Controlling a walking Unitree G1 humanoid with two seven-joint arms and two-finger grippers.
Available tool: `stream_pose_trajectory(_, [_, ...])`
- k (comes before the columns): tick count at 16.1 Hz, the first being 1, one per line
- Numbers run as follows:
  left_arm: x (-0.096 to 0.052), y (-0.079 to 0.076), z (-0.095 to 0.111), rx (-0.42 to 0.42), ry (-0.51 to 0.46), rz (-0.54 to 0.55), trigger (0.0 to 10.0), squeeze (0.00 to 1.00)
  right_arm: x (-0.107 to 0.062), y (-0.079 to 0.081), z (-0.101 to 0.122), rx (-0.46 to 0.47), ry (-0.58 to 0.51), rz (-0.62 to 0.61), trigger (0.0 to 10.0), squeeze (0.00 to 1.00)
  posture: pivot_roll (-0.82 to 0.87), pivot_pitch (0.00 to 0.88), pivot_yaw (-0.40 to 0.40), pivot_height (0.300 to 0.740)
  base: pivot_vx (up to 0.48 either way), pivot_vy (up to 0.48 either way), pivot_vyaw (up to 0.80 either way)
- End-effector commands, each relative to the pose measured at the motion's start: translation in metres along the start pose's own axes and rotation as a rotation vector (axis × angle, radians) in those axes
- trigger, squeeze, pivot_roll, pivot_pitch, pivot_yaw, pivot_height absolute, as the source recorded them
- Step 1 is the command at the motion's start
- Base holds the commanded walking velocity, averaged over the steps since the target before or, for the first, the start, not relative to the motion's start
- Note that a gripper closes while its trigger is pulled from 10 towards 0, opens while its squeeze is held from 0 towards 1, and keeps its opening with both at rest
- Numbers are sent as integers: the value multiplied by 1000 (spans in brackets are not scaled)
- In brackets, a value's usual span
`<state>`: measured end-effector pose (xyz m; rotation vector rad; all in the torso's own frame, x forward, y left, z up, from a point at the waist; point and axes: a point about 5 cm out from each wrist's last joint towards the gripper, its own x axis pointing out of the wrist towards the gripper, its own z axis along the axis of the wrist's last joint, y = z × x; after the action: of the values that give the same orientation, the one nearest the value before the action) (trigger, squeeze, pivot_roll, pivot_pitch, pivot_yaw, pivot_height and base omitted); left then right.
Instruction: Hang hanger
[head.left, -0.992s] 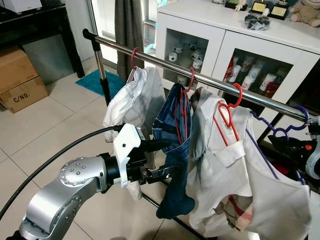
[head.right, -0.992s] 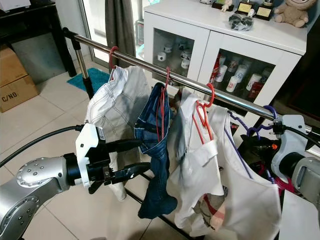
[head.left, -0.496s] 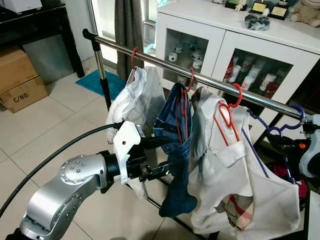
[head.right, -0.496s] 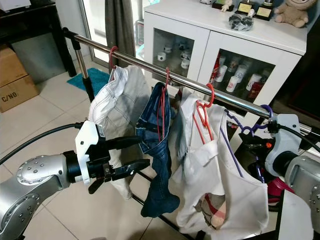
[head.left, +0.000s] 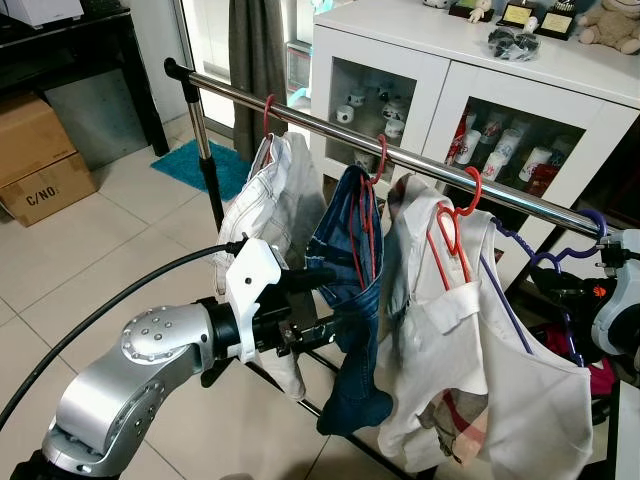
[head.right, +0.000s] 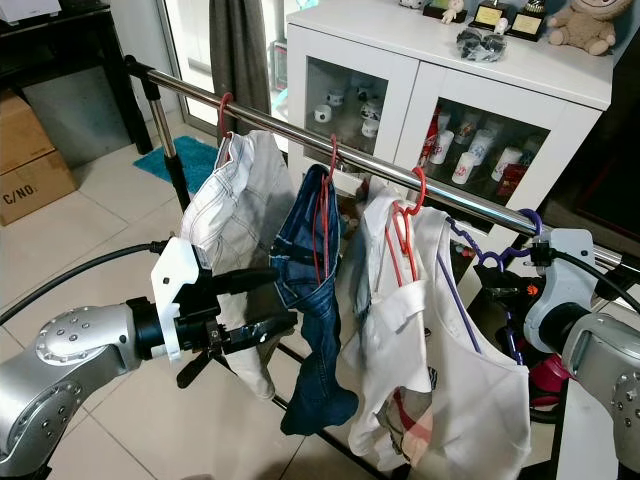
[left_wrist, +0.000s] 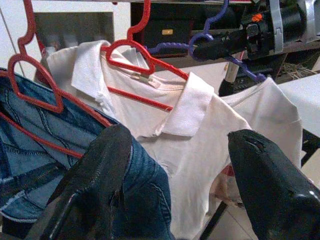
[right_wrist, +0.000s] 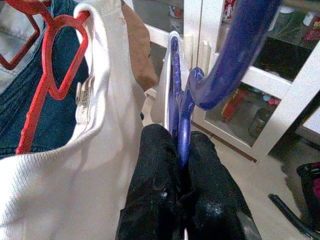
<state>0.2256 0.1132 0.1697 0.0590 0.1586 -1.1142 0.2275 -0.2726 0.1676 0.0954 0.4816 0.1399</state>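
Note:
A purple hanger (head.left: 560, 262) carries a white garment (head.left: 520, 390) near the right end of the chrome rail (head.left: 330, 125). Its hook (head.right: 532, 218) is level with the rail; I cannot tell whether it rests on it. My right gripper (right_wrist: 179, 145) is shut on the hanger's neck just below the hook. Three red hangers hold white trousers (head.left: 265, 205), blue jeans (head.left: 350, 260) and a white collared shirt (left_wrist: 190, 125). My left gripper (head.left: 322, 300) is open in front of the jeans with nothing between its fingers (left_wrist: 95, 185).
A white cabinet (head.left: 430, 70) with glass doors stands right behind the rail. The rack's black post (head.left: 205, 150) is at the left end, with cardboard boxes (head.left: 40, 155) and a teal mat (head.left: 195, 165) beyond it. Tiled floor lies open at the left.
My right gripper has shifted a little on the level, and the white garment now hangs steeper and narrower. The left gripper has edged toward the jeans; the trousers have swung slightly.

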Motion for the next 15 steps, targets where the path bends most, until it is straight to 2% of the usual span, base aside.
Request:
stream_pose_trajectory(1, [0,3,3,25,-1,13,10000,0,-1,6,1,-17,-12,14,0,0,18,0,-36,740,0,0,0])
stream_pose_trajectory(4, [0,5,3,33,-5,27,10000,0,-4,8,4,-30,-52,6,0,0,13,0,-31,740,0,0,0])
stream_pose_trajectory(11, [5,13,3,46,-32,75,10000,0,-32,15,26,-61,-203,21,0,0,-29,0,3,740,0,0,0])
stream_pose_trajectory(15, [6,13,-1,51,-24,94,10000,0,-40,33,3,-31,-156,86,0,0,-37,0,15,740,0,0,0])
